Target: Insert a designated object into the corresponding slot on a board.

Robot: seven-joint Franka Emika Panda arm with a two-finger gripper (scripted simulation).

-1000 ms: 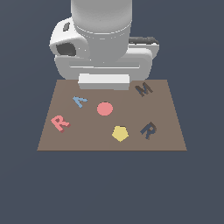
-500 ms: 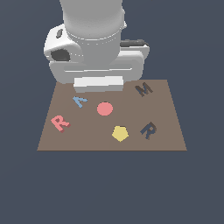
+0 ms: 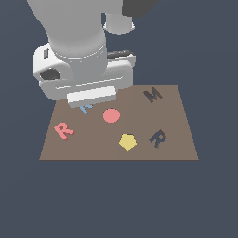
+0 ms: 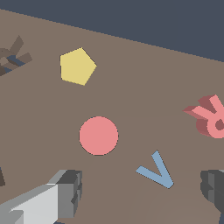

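Observation:
The salmon-red R block (image 3: 64, 130) lies flat on the brown board (image 3: 176, 148) near its left end in the exterior view; it also shows in the wrist view (image 4: 208, 117). The dark R-shaped slot (image 3: 158, 138) is at the board's right side, and part of it shows in the wrist view (image 4: 12, 56). My gripper (image 4: 141, 187) is open and empty above the board, its two fingers (image 4: 65, 192) either side of the small blue V (image 4: 156, 170). In the exterior view the hand (image 3: 90, 95) hides the fingertips and sits right of the red R.
A salmon-red disc (image 3: 111, 115) lies mid-board and a yellow pentagon (image 3: 128, 142) nearer the front edge. A dark M-shaped recess (image 3: 152, 95) is at the back right. The blue V (image 3: 85, 108) is partly hidden under the hand.
The arm and hand have moved toward the exterior view's left, closer to the red R. The pieces on the board have not moved.

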